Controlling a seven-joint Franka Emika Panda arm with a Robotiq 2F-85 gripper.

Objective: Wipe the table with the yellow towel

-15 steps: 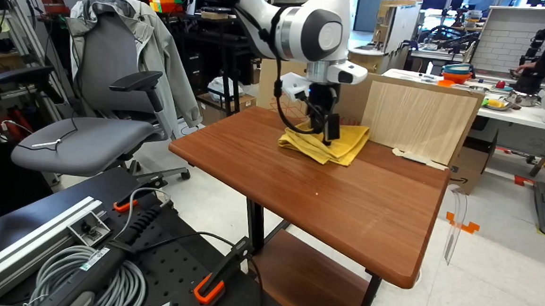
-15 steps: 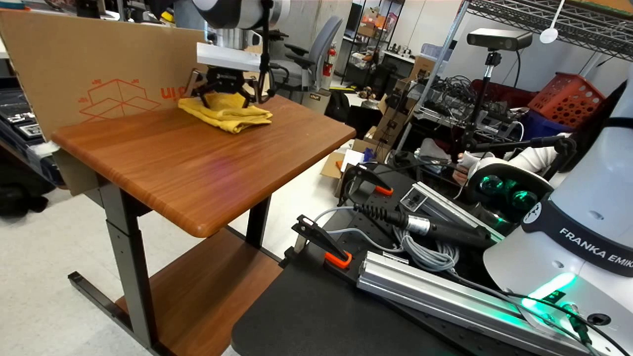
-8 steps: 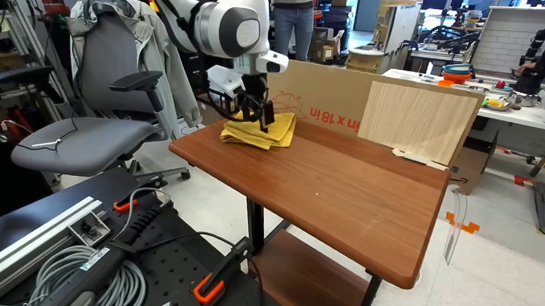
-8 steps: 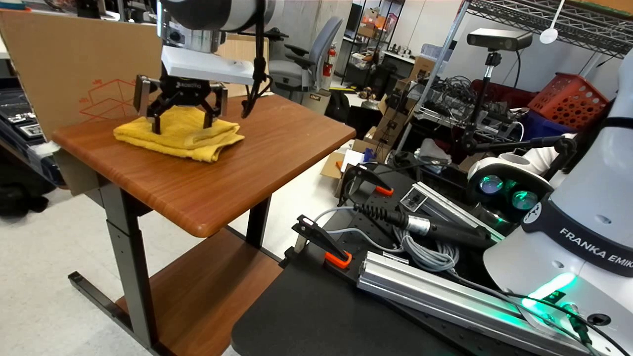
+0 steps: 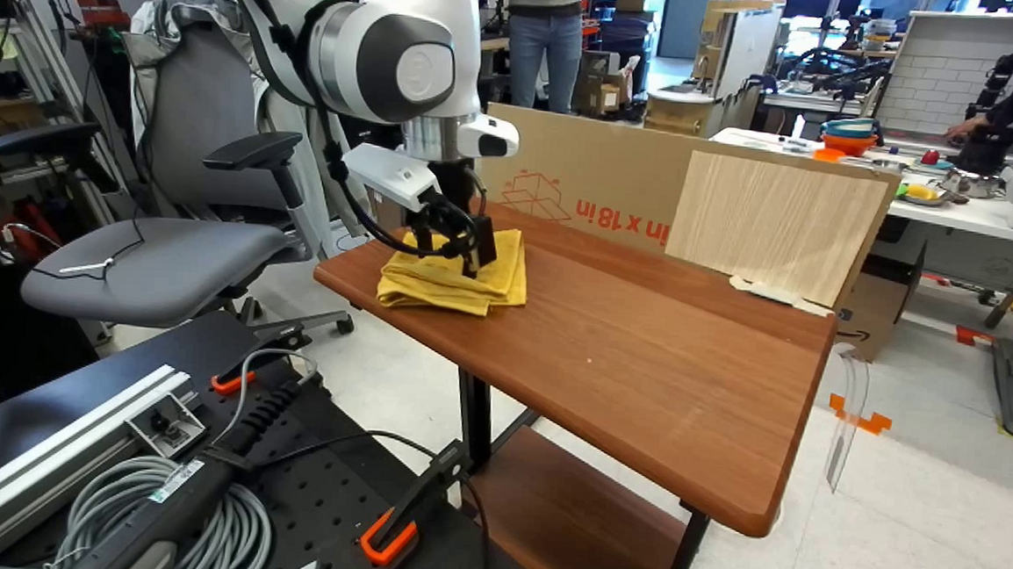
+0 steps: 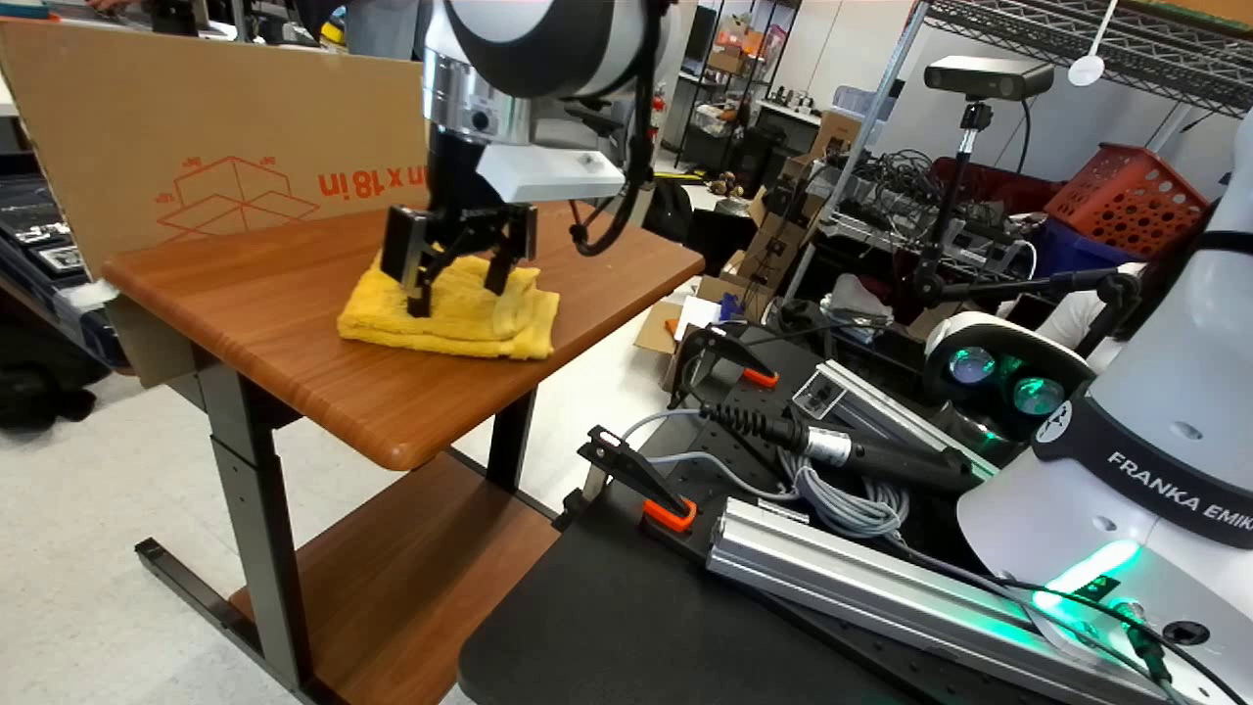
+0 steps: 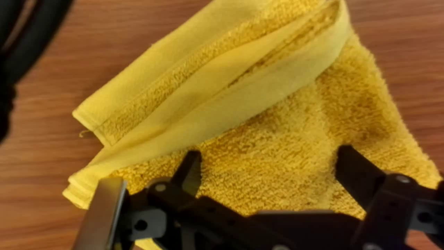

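The yellow towel (image 5: 507,271) lies folded and rumpled on the reddish-brown table (image 5: 642,372), near one end and close to the edge on the robot's side. It also shows in an exterior view (image 6: 470,335) and fills most of the wrist view (image 7: 249,93), with a folded band of edges across it. My gripper (image 6: 457,297) points down onto the towel with its jaws apart. In the wrist view, the gripper (image 7: 270,151) has its two fingertips well apart, both against the towel's surface, with flat towel between them. No cloth looks pinched. Some towel is hidden under the gripper.
A cardboard sheet (image 5: 583,175) stands along the table's far edge, with a pale plywood board (image 5: 774,222) leaning there. A grey chair (image 5: 165,255) stands beyond one end. A black bench (image 6: 607,597) with clamps, cable and aluminium rail lies between table and robot base (image 6: 1087,509).
My gripper and the towel slide together across the table toward the chair end, then toward the edge on the robot's side. The towel has turned a little. The jaws stay apart.
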